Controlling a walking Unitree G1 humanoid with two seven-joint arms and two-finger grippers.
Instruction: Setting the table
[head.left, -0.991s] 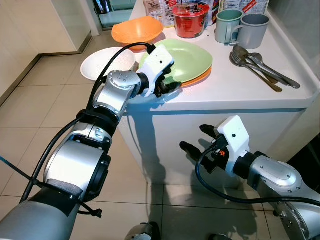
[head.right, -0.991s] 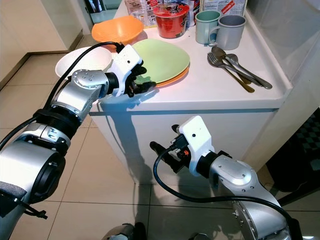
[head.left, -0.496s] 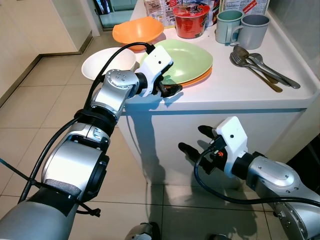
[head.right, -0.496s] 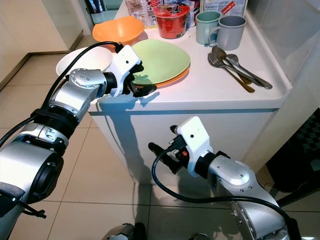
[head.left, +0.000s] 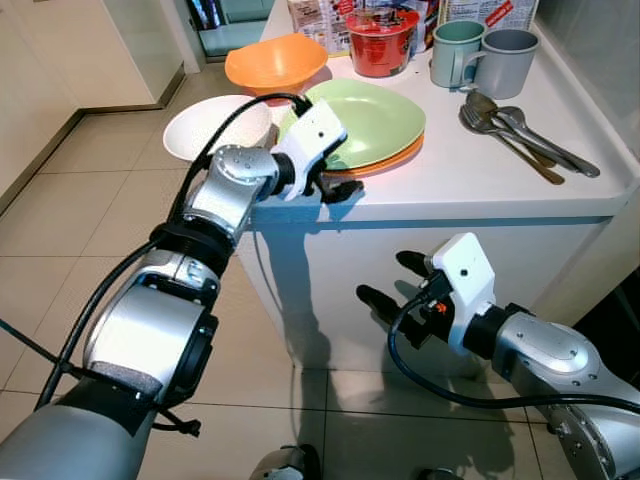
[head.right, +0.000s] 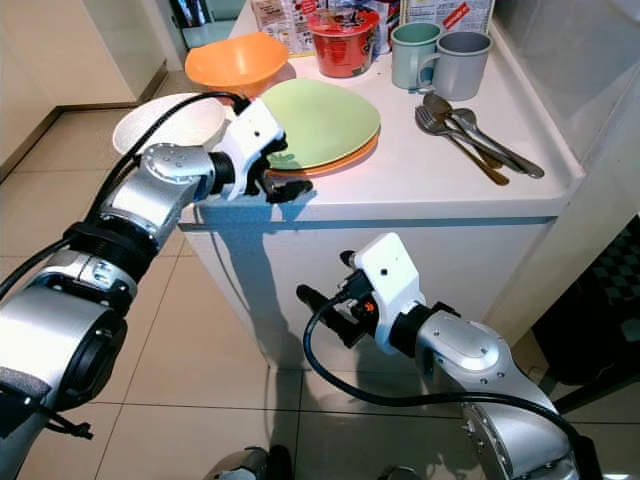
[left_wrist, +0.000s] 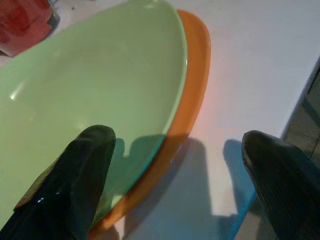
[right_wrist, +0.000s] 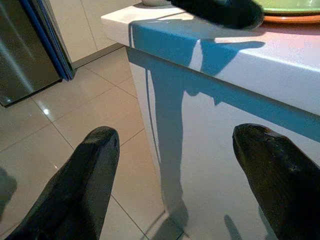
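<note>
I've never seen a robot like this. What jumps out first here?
The left claw, open at the green plate, which is stacked on an orange plate at the counter edge. The right claw hangs open below, in front of the counter.

The print on the packages (head.left: 470, 10) is too small to read.

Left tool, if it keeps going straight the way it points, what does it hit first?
Probably the near rim of the green plate stacked on the orange plate; the open left tool straddles their edge.
</note>
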